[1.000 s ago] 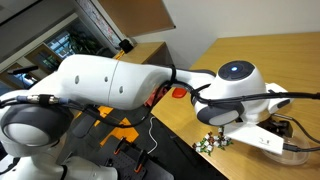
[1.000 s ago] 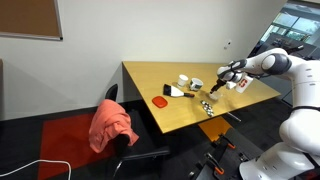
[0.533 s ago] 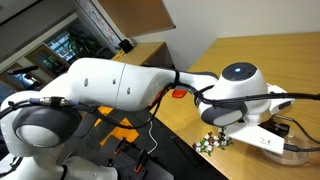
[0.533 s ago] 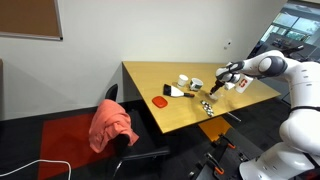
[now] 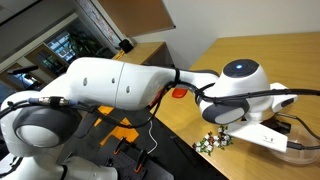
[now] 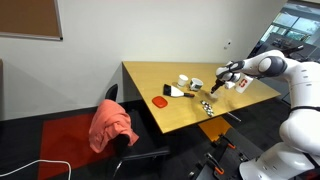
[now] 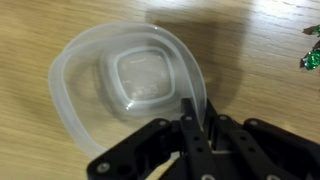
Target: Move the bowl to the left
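Observation:
The bowl (image 7: 130, 80) is clear, colourless plastic, wide and shallow, and sits on the wooden table (image 7: 40, 150) in the wrist view. My gripper (image 7: 197, 122) is at its near right rim. The two black fingers (image 7: 186, 135) are pressed together with the thin rim wall between them. In an exterior view the gripper (image 6: 222, 74) reaches down to the far right part of the table, where the bowl is too small to make out. The white arm (image 5: 150, 82) fills most of an exterior view and hides the grip.
Green candy wrappers (image 7: 311, 58) lie to the right of the bowl and also show near the table edge (image 5: 212, 143). A red flat object (image 6: 160, 101), a white mug (image 6: 185, 81) and a small cup (image 6: 197, 84) stand mid-table. An orange cloth (image 6: 112, 125) hangs over a chair.
The jaws have gone from open to shut on the bowl's rim. The arm has barely shifted and the bowl has shifted slightly.

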